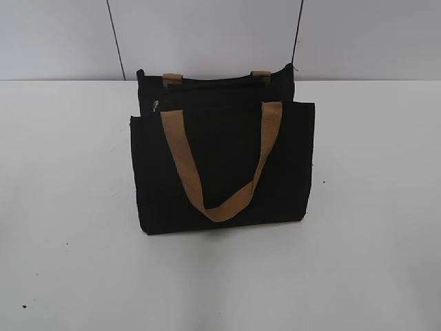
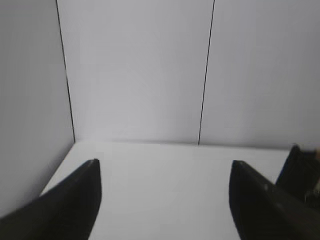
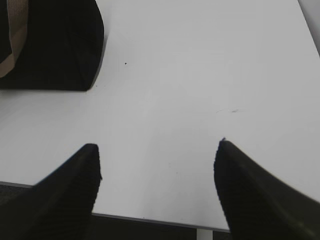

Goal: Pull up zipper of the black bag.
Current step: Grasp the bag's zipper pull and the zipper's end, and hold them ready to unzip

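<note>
**On white table: black bag, no lettering legible**

Mid-table, upright black bag, tan strap drooping across front panel. Near top left corner, small silvery zipper. No brand or writing readable anywhere. Left gripper spread wide, holding nothing, high above table. Right gripper likewise wide apart, empty, over bare table.

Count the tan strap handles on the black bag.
2. The front handle hangs down the black bag's front face; the rear handle shows only two short ends at the top edge.
</note>
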Controlling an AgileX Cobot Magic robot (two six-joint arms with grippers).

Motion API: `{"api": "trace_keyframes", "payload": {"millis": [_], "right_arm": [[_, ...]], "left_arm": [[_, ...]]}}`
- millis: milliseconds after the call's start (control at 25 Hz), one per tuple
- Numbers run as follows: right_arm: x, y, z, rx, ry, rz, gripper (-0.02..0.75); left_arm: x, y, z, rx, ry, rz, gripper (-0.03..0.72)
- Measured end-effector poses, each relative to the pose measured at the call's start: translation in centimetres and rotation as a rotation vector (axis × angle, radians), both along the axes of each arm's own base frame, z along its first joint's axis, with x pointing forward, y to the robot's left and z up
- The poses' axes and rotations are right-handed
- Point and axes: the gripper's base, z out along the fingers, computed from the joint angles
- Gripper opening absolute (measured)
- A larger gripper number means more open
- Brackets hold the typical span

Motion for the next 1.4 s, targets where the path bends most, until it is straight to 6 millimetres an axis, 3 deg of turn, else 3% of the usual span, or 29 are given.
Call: {"api": "trace_keyframes", "payload": {"millis": [80,280,640,800,1080,1400], "right_arm": [[0.0,0.0,0.0,0.0,0.0,0.0,0.545],[0.0,0.0,0.0,0.0,0.0,0.0,0.545],[0.0,0.0,0.0,0.0,0.0,0.0,0.545],[0.0,0.0,0.0,0.0,0.0,0.0,0.545],[0.0,0.0,0.0,0.0,0.0,0.0,0.545],[0.0,0.0,0.0,0.0,0.0,0.0,0.545]], "left_arm": [[1.8,0.0,0.2,-0.001,-0.063,-0.001,0.559],[7.3,-0.1,-1.5,-0.051,-0.101,-0.008,0.486],[17.5,-0.1,-6.7,-0.093,-0.02,0.006,0.382],[20.4,-1.2,-9.3,-0.151,0.005,-0.105,0.349],[22.9,-4.5,-15.4,-0.12,0.153,-0.477,0.319],[24.6,-6.4,-20.1,-0.079,0.254,-0.723,0.293]]}}
